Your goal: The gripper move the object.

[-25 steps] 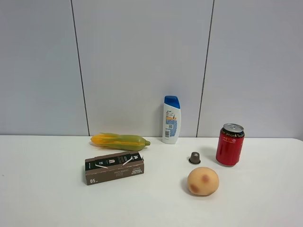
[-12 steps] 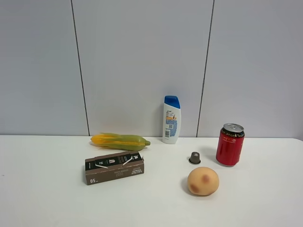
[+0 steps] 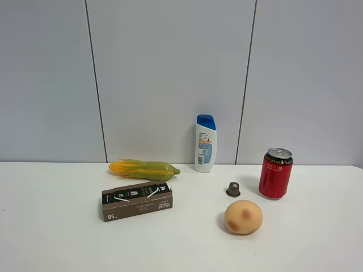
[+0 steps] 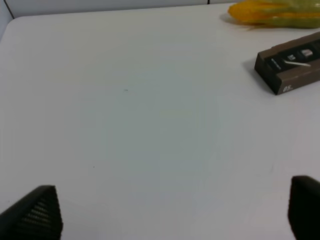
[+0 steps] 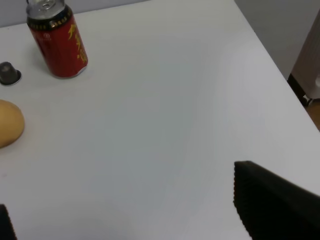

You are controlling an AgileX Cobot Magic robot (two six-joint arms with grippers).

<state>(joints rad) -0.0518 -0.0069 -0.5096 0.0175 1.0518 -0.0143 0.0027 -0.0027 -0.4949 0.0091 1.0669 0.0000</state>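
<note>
Black, ribbed fingertip pads [image 4: 35, 215] are seen on the left gripper [image 4: 170, 212]; the right gripper [image 5: 135, 210] is matte black too.

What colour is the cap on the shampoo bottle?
Blue, on a white shampoo bottle; the exterior high view shows it best.

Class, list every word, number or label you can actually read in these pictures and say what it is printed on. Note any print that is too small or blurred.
"05": on the front of the brown carton.
Red can: gold lettering, too blurred to read.
White shampoo bottle: label print too small to read.
Carton top: white marks, not legible.
</note>
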